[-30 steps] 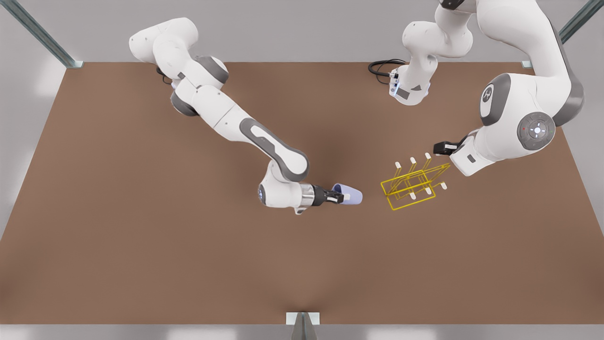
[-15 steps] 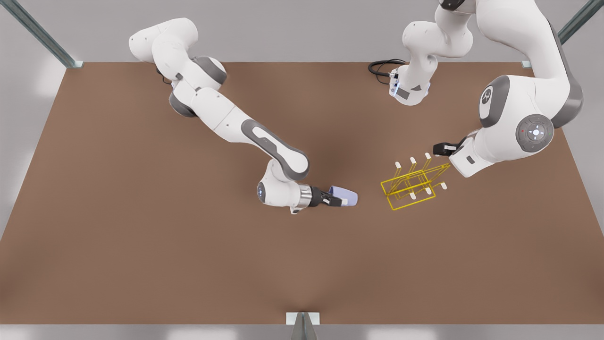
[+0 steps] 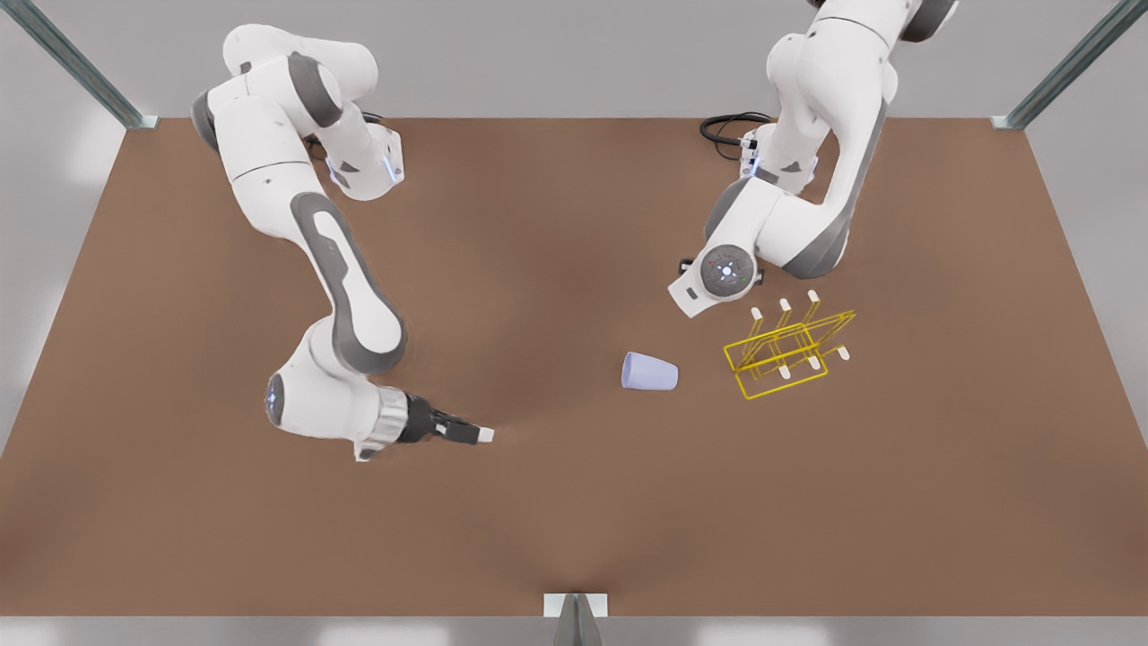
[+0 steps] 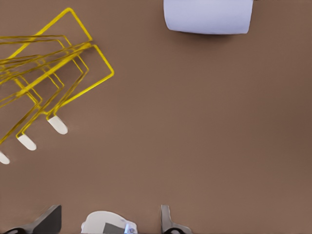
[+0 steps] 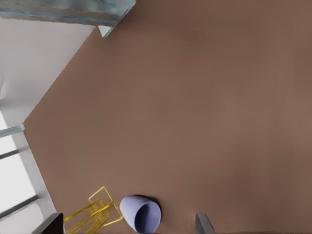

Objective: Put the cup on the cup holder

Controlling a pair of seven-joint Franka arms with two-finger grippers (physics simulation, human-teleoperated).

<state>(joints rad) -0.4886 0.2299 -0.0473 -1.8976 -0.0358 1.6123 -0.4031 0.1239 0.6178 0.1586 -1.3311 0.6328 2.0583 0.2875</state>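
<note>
The lavender-blue cup (image 3: 650, 371) lies on its side on the brown table, free of both grippers, its mouth turned to the front view's left. The yellow wire cup holder (image 3: 785, 350) stands just to the cup's right. My right gripper (image 3: 466, 433) hovers low at the front view's left, well short of the cup (image 5: 141, 214), open and pointing at the cup's mouth. My left gripper (image 4: 107, 217) is open and looks down on the cup (image 4: 209, 17) and the cup holder (image 4: 91, 40). Its hand (image 3: 691, 298) hangs behind and to the left of the holder.
The brown table (image 3: 269, 538) spreads wide around the cup. A black cable (image 3: 722, 130) coils by the arm base at the back. A metal post (image 3: 574, 619) stands at the front edge, with frame struts at the back corners.
The right gripper let go of the cup and pulled back to the front view's left. The cup now rests on the table. The left arm swung from the holder's right to its back left.
</note>
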